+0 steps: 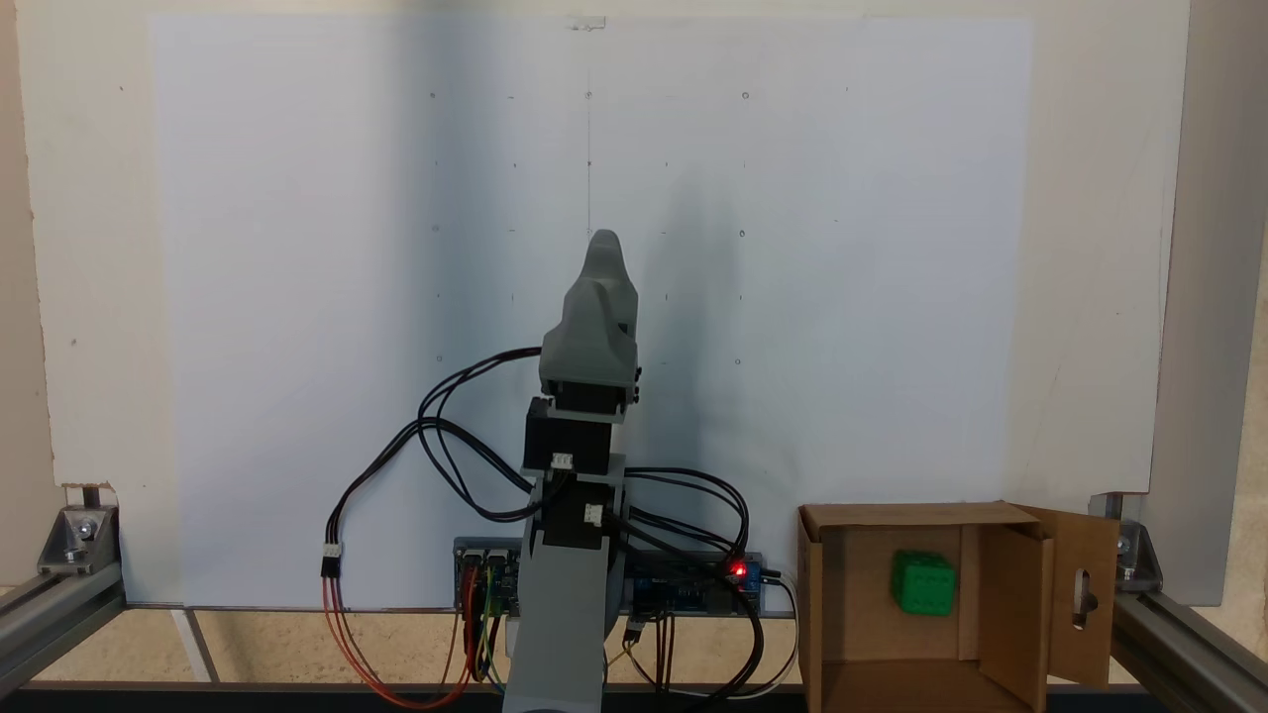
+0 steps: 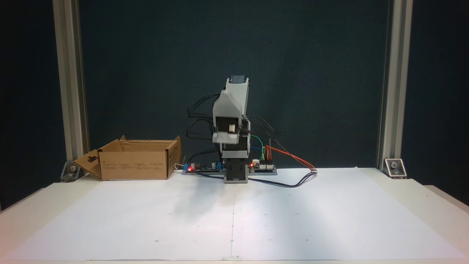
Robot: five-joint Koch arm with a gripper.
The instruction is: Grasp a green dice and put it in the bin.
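Note:
The green dice (image 1: 923,582) lies inside the bin (image 1: 1010,614), a brown cardboard box at the lower right of a fixed view; its flap with the oblong cut-out hangs open to the right. From the front, the bin (image 2: 135,165) stands left of the arm's base, and its walls hide the dice. The arm is folded up over its base. My gripper (image 1: 604,243) points up and out over the white sheet, well away from the bin, with nothing in it. Seen from the front, the gripper (image 2: 226,138) is tipped up in front of the arm. Only one tip shows, so its jaws cannot be read.
A white paper sheet (image 2: 293,220) with small marks covers the table. Circuit boards (image 2: 262,167) with lit red LEDs and loose cables (image 1: 436,436) sit around the base. Aluminium frame posts (image 2: 69,91) stand at both sides.

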